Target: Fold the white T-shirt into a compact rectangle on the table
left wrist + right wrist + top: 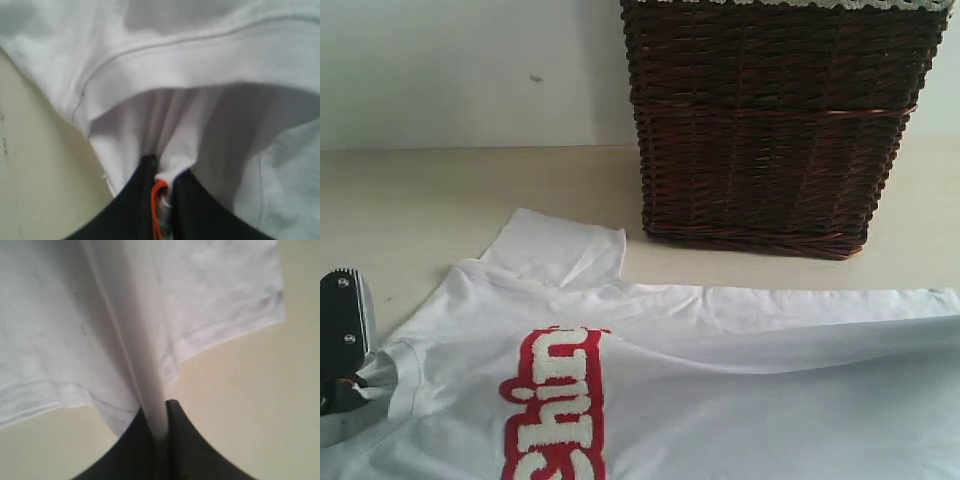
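The white T-shirt (720,370) lies spread across the table (440,200), its red-outlined letters (555,405) near the front and one sleeve (560,248) pointing toward the back. At the left edge my left gripper (360,385) is shut on a bunched fold of the shirt. The left wrist view shows its black fingers (135,200) pinching white cloth (165,125) with an orange tag (157,197) between them. My right gripper (161,412) is out of the exterior view. In the right wrist view it is shut on a taut ridge of the shirt (135,330) near its hem.
A tall dark brown wicker basket (770,130) stands at the back right, just behind the shirt. A pale wall (470,70) rises behind the table. Bare beige table shows at the back left, and under the shirt's hem (250,405).
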Motion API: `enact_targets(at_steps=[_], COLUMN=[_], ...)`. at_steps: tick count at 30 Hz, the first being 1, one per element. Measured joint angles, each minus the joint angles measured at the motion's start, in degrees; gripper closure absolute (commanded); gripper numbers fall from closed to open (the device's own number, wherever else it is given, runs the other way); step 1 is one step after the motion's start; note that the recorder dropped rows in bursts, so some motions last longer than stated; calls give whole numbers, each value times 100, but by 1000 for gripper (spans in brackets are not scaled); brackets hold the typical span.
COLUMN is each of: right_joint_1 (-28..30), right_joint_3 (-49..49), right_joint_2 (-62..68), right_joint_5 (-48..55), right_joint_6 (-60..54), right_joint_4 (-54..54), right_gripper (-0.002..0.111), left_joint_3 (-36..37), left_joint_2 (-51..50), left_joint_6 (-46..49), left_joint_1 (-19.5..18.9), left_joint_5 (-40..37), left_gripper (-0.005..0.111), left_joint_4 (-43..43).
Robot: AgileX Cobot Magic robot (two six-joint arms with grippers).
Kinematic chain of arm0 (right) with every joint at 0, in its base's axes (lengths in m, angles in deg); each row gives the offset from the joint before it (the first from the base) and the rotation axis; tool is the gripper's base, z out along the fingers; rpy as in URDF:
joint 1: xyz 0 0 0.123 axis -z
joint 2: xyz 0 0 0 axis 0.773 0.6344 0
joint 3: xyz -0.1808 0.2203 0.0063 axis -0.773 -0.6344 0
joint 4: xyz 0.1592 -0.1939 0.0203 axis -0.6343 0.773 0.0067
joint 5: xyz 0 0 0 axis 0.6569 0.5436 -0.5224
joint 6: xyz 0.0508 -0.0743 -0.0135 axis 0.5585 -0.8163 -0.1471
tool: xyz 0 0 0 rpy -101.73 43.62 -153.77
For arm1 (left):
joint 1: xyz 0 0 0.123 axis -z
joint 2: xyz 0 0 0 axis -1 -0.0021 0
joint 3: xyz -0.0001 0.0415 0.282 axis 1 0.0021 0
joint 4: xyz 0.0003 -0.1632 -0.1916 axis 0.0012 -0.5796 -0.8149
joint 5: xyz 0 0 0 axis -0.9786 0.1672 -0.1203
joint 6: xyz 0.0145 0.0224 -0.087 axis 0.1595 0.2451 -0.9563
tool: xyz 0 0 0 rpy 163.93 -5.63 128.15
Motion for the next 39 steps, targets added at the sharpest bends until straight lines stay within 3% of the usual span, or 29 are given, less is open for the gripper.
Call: enact_targets(at_steps=[4,8,11,14,20,29,31,34,36,39], right_joint_1=[0,0,0,0,0,10,10,10,10,10], right_joint_3=[-14,-14,-14,-14,-14,-14,-14,-14,-14,-14], right_joint_2=[-743,-1852,-2460,-2817,-3654,-5071,-5350,-5702,-5858,-6082], right_joint_5=[256,372,371,161,-359,539,1160,2407,2552,2578], right_joint_6=[28,-260,-680,-966,-784,-672,-346,331,662,922], right_joint_4=[74,-461,-1357,-2101,-2594,-2592,-2580,-2543,-2420,-2108], right_gripper=[108,108,108,108,108,108,108,108,108,108], left_joint_3=[0,-339,-1215,-2322,-3196,-3223,-3233,-3233,-3233,-3136], left_joint_2=[63,389,662,1235,2447,4485,4972,5725,6002,6258], left_joint_6=[-787,-2412,-3826,-4174,-4236,-4240,-4240,-4240,-4199,-4156], left_joint_1=[0,21,21,21,21,10,10,10,10,10], left_joint_5=[-61,-556,-1008,-1056,-1122,-2076,-2395,-3793,-4524,-4726], left_gripper=[107,107,107,107,107,107,107,107,107,107], left_joint_4=[769,2828,4395,5105,5119,4785,4444,3279,2563,2007])
